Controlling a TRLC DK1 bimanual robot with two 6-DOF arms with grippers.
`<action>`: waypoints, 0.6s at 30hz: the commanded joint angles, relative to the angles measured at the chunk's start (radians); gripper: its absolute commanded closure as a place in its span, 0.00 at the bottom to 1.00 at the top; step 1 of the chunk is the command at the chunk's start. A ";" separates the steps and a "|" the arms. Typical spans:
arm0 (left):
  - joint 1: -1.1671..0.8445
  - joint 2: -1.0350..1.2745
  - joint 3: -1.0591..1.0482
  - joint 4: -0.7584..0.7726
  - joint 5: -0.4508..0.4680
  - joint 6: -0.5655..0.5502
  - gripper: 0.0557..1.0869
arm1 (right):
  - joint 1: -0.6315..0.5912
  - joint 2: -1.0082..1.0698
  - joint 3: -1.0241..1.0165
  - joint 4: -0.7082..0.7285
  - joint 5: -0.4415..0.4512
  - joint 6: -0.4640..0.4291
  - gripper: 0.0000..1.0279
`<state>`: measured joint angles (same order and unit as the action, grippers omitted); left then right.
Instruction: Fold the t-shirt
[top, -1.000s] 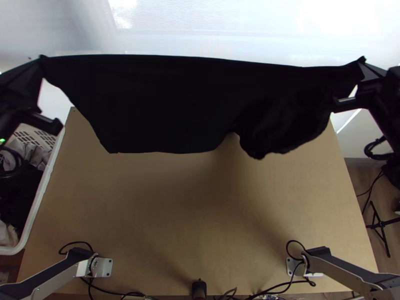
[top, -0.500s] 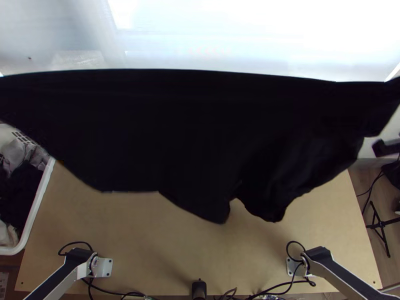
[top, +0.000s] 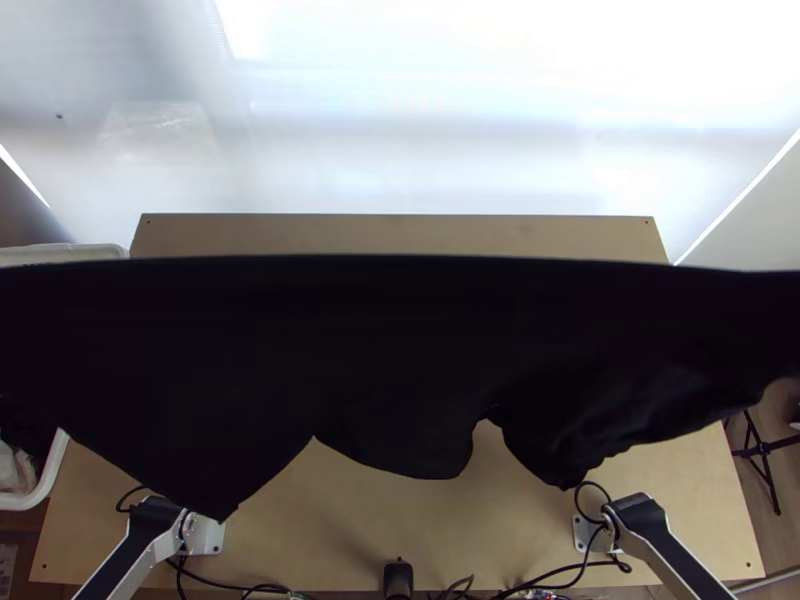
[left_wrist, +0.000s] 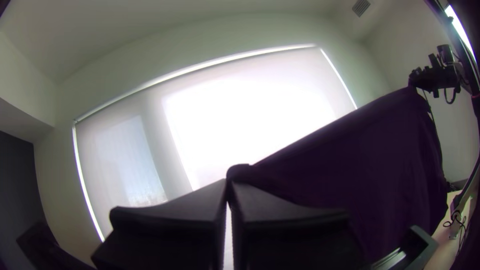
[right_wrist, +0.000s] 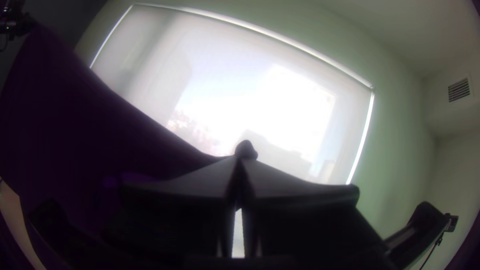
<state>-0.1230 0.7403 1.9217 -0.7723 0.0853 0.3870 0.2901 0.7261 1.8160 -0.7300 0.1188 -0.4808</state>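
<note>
over the table (top: 400, 535), the shirt (top: 350, 350) hangs stretched from side to side across the whole top view, its upper edge nearly straight and its lower edge uneven. that lower edge drops in 3 lobes with 2 notches between them: 1 pointed lobe by the left arm's (top: 140, 545) base, a rounder 1 near the middle, and 1 near the cable loop (top: 592, 490) at the right arm's (top: 670, 545) base. bare wood shows beyond the upper edge and below the lobes.

the left claw (left_wrist: 227, 185) is clenched on a corner of the shirt, a small knob of cloth poking out at its tips. the right claw (right_wrist: 239, 162) grips the opposite corner the same way, its 2 fingers closed together with a dark nub of cloth just past them. between the claws the cloth sags a little.

the basket (top: 52, 468) stands beside the table's left edge, partly behind the shirt. a stand (top: 765, 440) is off the right edge, and a pale blind (left_wrist: 250, 110) covers the window.
</note>
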 joint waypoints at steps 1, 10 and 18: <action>0.066 -0.065 -0.021 -0.071 0.073 0.027 0.97 | -0.019 -0.111 -0.040 -0.059 -0.018 -0.024 0.97; 0.108 -0.117 -0.135 -0.101 0.100 -0.005 0.97 | -0.135 -0.129 -0.070 -0.089 -0.091 0.019 0.97; 0.108 -0.102 -0.440 0.059 0.100 -0.045 0.97 | -0.138 -0.094 -0.299 0.034 -0.091 0.074 0.97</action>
<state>-0.0231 0.6346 1.6905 -0.8135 0.1780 0.3748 0.1711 0.6071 1.6577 -0.7715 0.0380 -0.4519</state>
